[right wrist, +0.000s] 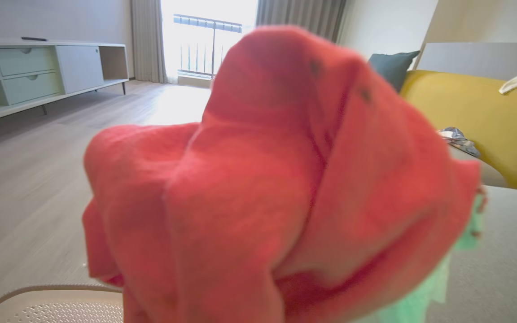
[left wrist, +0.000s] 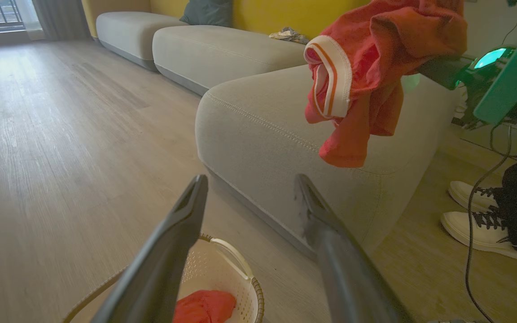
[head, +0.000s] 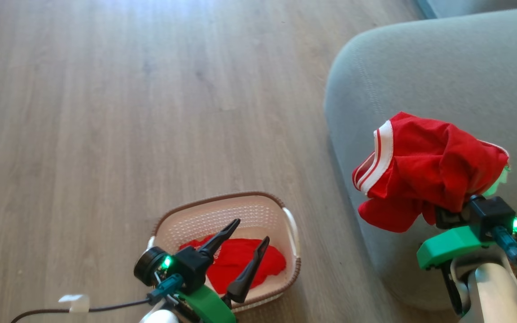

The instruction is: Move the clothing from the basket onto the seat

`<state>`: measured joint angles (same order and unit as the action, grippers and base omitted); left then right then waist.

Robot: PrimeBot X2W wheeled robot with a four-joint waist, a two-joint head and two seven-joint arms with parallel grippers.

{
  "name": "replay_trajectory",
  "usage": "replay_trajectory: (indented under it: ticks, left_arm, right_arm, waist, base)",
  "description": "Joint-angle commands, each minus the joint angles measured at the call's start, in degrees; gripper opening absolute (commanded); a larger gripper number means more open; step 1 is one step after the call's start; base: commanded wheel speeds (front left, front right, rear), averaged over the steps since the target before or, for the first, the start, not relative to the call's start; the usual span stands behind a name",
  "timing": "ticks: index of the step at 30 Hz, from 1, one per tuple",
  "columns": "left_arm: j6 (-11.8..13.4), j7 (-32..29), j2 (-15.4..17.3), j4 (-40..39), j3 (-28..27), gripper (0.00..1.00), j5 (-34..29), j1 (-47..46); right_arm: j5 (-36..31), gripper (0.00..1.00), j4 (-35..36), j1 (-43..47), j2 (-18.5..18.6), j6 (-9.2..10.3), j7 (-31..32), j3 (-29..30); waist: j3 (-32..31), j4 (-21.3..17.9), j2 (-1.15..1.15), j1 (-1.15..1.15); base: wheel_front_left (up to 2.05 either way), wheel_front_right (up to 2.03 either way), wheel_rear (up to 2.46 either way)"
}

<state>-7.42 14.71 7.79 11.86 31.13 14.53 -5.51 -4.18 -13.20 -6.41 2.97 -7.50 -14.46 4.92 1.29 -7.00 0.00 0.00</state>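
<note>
**Spotter:** How many red pieces do you count?

**Me:** Two. One lifted garment is draped over my right gripper, up in the air by the rounded corner of the one seat; its white-striped hem droops on the side toward the basket. The other garment lies crumpled inside the one basket, which stands on the wooden floor near the seat's corner, apart from it.

**Spotter:** And the grippers?

**Me:** My left gripper hovers over the basket, its two fingers spread apart with nothing between them. The right one is shut on the lifted garment; the red fabric covers both fingers.

**Spotter:** Is the lifted one touching the cushion?

**Me:** I cannot tell; in my left wrist view it hangs in front of the seat's side. That view also shows a person's two white shoes on the floor past the seat.
</note>
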Motion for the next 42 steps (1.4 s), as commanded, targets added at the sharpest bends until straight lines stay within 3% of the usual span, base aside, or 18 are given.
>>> replay_trajectory:
  ticks: [1, 28, 42]
  left_arm:
    - [-0.1, 0.3, 0.0, -2.1, -2.1, 1.00, -0.7, -2.0]
    - [-0.1, 0.3, 2.6, -2.4, 1.4, 1.00, -3.1, -7.6]
    - [-0.1, 0.3, 3.3, -0.9, 7.4, 1.00, -1.2, -11.8]
  right_arm:
    - [-0.6, 0.00, 2.6, -2.6, -0.1, 0.01, -0.5, -1.1]
    - [2.1, 0.00, 6.9, -4.0, -0.1, 0.01, -0.5, 4.1]
    - [5.6, 0.00, 10.2, -1.1, -0.1, 0.01, -0.5, 9.6]
  waist:
    - [0.7, -2.4, 0.00, 0.00]
    - [9.7, -22.5, 0.00, 0.00]
    - [12.0, -24.0, 0.00, 0.00]
  base:
    - [0.00, 0.00, 0.00]
    - [0.00, 0.00, 0.00]
    - [0.00, 0.00, 0.00]
